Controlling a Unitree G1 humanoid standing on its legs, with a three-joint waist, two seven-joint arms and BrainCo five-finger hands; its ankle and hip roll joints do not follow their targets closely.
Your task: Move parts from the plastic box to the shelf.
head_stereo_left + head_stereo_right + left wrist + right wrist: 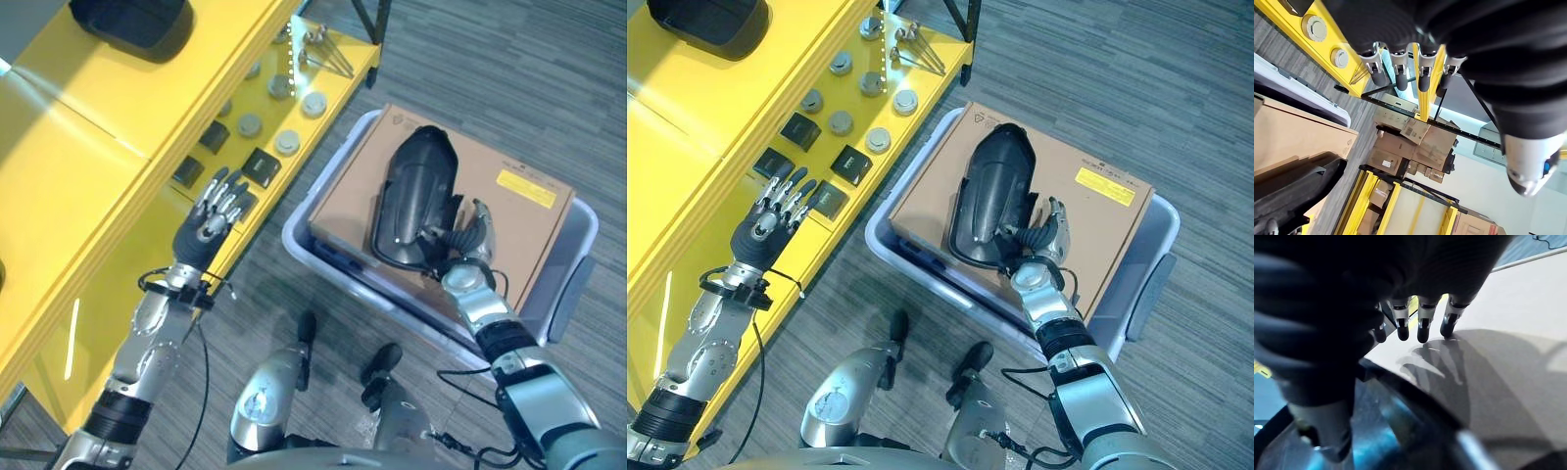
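A glossy black moulded part point(416, 201), long and rounded, lies on a flat brown carton point(509, 211) inside the pale plastic box point(578, 255) on grey ribbed carpet. The right hand point(472, 240) rests beside the part, fingers extended over the cardboard. The left hand point(211, 220) hovers open over the yellow shelf point(88, 157), near round metal discs point(287, 142) and dark square blocks point(261, 166). The left wrist view reveals stacked cartons point(1410, 147) on distant racking.

Shelf point(88, 147): glossy yellow painted metal. Box point(573, 264): translucent plastic. Carton point(509, 211): matt brown cardboard. Black part point(416, 196): smooth, semi-gloss plastic. Floor point(509, 69): rough grey carpet.
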